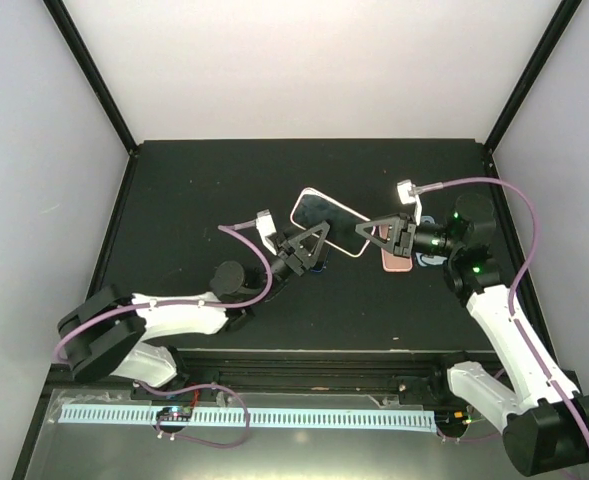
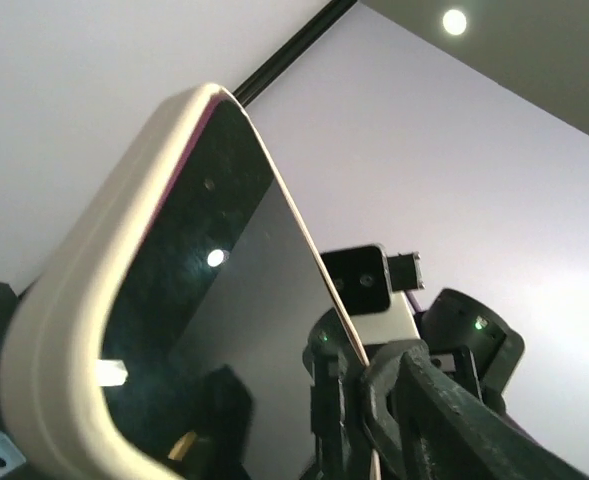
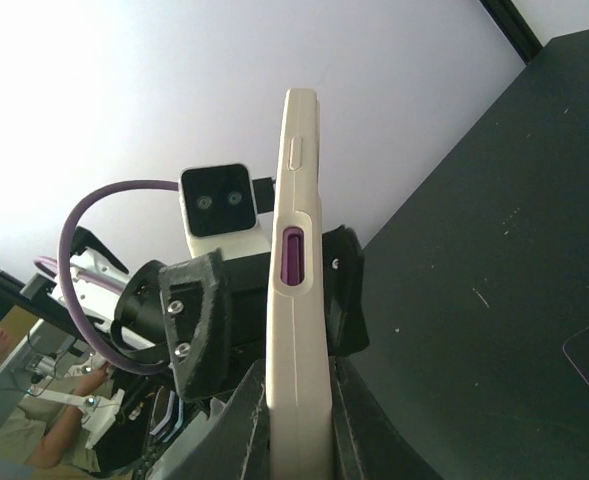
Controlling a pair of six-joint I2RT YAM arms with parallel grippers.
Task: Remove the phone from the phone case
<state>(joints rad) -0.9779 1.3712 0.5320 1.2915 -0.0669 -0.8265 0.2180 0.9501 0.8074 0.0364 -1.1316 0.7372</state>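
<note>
The phone [image 1: 329, 222], dark screen up in a cream phone case [image 2: 94, 280], hangs in the air over the black table [image 1: 204, 190]. My right gripper [image 1: 371, 236] is shut on its right end, and in the right wrist view its two fingers [image 3: 242, 425] press the case's side edge [image 3: 296, 330]. My left gripper [image 1: 312, 246] straddles the phone's near long edge. Its fingers [image 3: 199, 320] stand on either side of the case with a gap on one side, so it is open. The screen [image 2: 204, 300] fills part of the left wrist view.
A pink case [image 1: 397, 262] lies flat on the table under the right gripper, beside a small blue item [image 1: 429, 255]. Black frame posts [image 1: 94, 75] and white walls enclose the table. Both arms' purple cables [image 1: 249, 245] loop close to the phone.
</note>
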